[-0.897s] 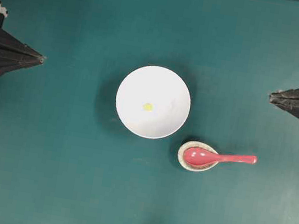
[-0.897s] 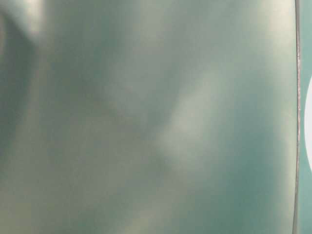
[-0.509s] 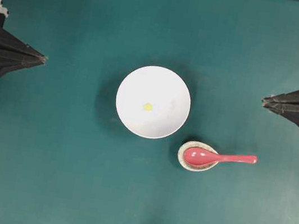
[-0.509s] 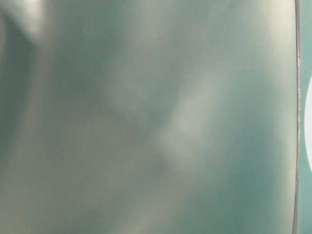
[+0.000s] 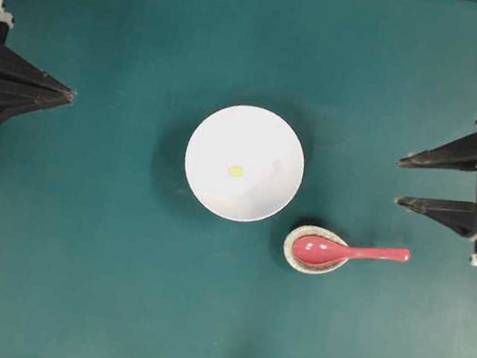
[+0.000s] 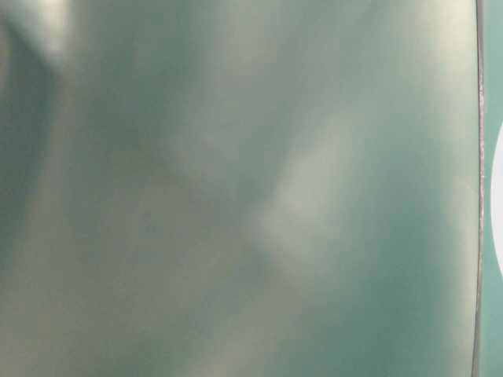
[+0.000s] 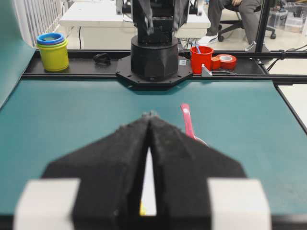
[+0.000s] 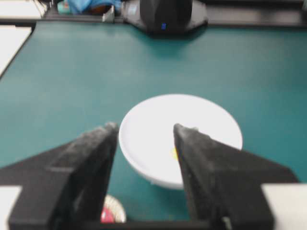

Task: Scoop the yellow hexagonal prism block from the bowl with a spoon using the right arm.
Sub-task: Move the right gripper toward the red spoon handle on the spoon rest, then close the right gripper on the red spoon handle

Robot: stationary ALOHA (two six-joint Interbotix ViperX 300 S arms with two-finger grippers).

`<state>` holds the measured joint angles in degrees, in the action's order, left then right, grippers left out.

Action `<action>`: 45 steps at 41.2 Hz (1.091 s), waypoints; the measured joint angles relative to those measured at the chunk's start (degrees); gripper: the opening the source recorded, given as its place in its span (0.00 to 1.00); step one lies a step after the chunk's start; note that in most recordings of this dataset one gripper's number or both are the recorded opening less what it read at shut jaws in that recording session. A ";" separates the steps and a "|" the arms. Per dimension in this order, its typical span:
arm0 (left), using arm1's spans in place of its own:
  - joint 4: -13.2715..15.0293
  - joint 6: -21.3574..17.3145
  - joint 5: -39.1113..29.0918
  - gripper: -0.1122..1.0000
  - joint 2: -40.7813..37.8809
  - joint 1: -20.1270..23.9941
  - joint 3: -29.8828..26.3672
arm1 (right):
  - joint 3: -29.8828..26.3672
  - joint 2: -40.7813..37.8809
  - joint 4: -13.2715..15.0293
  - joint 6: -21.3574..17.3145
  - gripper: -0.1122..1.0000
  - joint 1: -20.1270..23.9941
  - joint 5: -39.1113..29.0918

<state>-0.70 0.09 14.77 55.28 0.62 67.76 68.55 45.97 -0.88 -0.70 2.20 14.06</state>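
The white bowl (image 5: 244, 163) sits mid-table with the tiny yellow block (image 5: 236, 170) lying inside it. The red-pink spoon (image 5: 350, 250) rests with its scoop in a small speckled dish (image 5: 291, 249) to the bowl's lower right, its handle pointing right. My right gripper (image 5: 400, 181) is open and empty at the right edge, above the end of the spoon's handle in the overhead view. In its wrist view (image 8: 145, 128) the bowl (image 8: 148, 139) and block (image 8: 174, 153) show between the fingers. My left gripper (image 5: 70, 95) is shut and empty at the far left; its wrist view (image 7: 150, 115) shows the spoon handle (image 7: 187, 122).
The table-level view is a teal blur with a white sliver (image 6: 497, 212) at its right edge. Beyond the table's far end, the left wrist view shows the other arm's base (image 7: 154, 52), stacked cups (image 7: 53, 50), a red cup (image 7: 201, 58) and a tape roll (image 7: 225, 61).
My right gripper has opened from shut and its fingertips have moved inward toward the bowl. The left gripper, bowl, block and spoon have not moved.
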 measured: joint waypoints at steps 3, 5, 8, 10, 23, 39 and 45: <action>0.00 0.00 0.00 0.10 0.00 0.09 0.00 | 0.35 -2.29 -0.44 -0.26 0.60 0.44 1.05; 0.00 0.00 -0.09 0.10 0.00 0.09 0.00 | 0.88 -4.04 -0.79 -0.44 0.60 0.79 2.29; 0.00 0.00 -0.09 0.10 0.00 0.00 0.00 | 1.85 -6.59 -1.41 -0.53 0.60 1.32 4.48; 0.00 0.00 -0.09 0.10 0.00 0.00 0.00 | 2.46 -8.17 -2.11 -0.62 0.60 1.76 6.33; 0.09 0.00 -0.09 0.10 0.00 0.09 0.00 | 6.77 -19.78 -9.84 -0.88 0.60 7.91 21.45; 0.00 0.00 -0.09 0.10 0.00 0.00 0.00 | 8.44 -31.90 -17.93 -0.79 0.60 15.82 33.66; 0.00 0.00 -0.09 0.10 0.00 0.00 0.00 | 8.53 -35.16 -20.74 -0.79 0.60 18.63 35.95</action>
<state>-0.70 0.09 14.68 55.28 0.62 67.76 77.08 10.81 -21.62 -1.49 20.83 50.01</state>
